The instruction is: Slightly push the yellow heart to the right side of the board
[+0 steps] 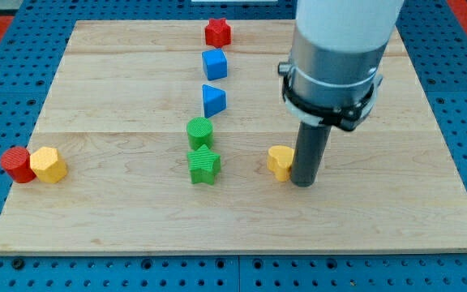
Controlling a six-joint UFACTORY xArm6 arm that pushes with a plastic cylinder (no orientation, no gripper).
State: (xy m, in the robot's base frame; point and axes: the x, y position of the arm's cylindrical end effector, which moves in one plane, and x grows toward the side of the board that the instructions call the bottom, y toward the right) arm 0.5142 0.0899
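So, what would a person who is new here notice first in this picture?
First, the big grey arm coming down from the view's top right, my tip on the board right beside the yellow heart, on its right. Next, a column of blocks mid-board, from the red star down to the green star.

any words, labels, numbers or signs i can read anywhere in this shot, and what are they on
None: no readable text, number, brand or sign shows in the camera view.
The wooden board is bare wood grain.
The blocks, such as the yellow heart and the red star, carry no markings.
My tip, beside the yellow heart on the view's right, and the arm housing above it show no label.
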